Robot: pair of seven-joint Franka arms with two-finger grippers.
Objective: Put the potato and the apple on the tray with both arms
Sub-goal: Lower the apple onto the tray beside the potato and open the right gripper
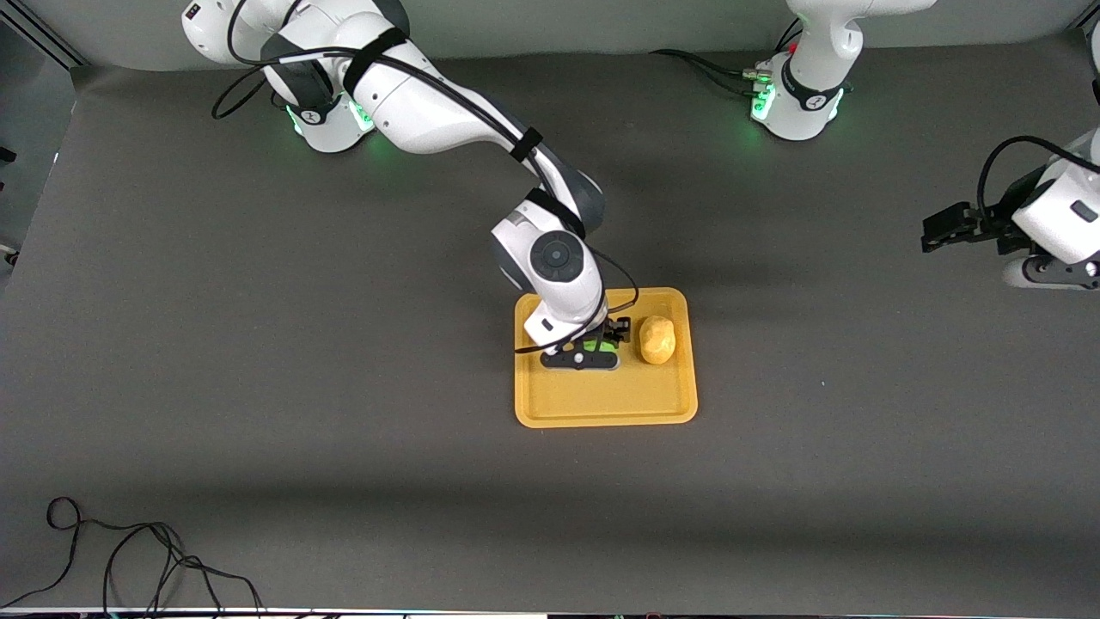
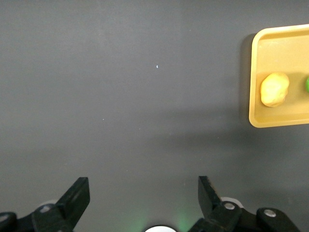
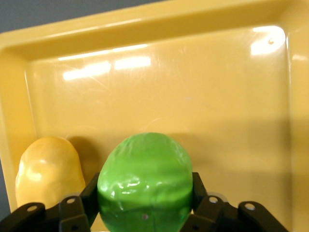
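The orange-yellow tray (image 1: 601,400) lies mid-table. The yellow-tan potato (image 1: 656,339) lies on it, toward the left arm's end. My right gripper (image 1: 593,351) is low over the tray beside the potato, shut on the green apple (image 1: 599,346). In the right wrist view the apple (image 3: 145,174) sits between the fingers (image 3: 91,194), with the potato (image 3: 46,171) beside it and the tray floor (image 3: 193,96) below. My left gripper (image 1: 930,232) waits open and empty over bare table at the left arm's end. The left wrist view shows its fingers (image 2: 77,195) apart, with the tray (image 2: 255,121) and potato (image 2: 274,89) farther off.
A black cable (image 1: 129,554) lies loose at the table's edge nearest the front camera, toward the right arm's end. The two arm bases (image 1: 331,125) (image 1: 795,107) stand along the edge farthest from the camera. The table is covered in dark grey mat.
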